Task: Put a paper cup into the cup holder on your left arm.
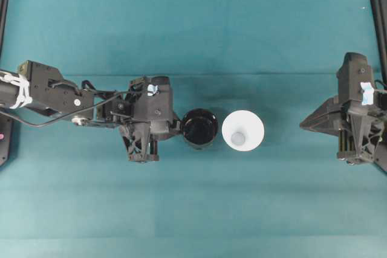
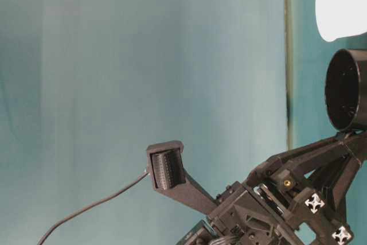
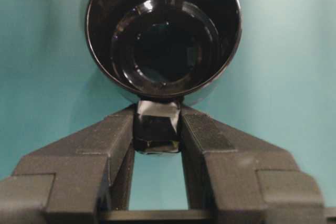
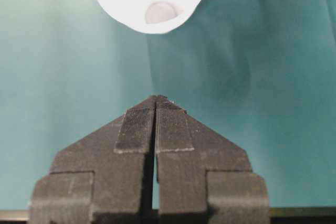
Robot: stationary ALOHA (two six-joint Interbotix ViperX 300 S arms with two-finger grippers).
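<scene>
Paper cup (image 1: 242, 130) at three o'clock of the cup holder (image 1: 199, 128) looked light, crushable — we'd pinch its rim gently; left gripper (image 3: 157, 129) fingers flanked the holder's lug, right gripper (image 4: 156, 124) fingers closed, empty.

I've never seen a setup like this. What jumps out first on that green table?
The bright white paper cup stands open-side up in the middle of the teal table. Right beside it on the left sits a glossy black cup holder, its small side lug between the jaws of the left gripper. Far to the right, the right gripper waits with jaws pressed shut, holding nothing.
</scene>
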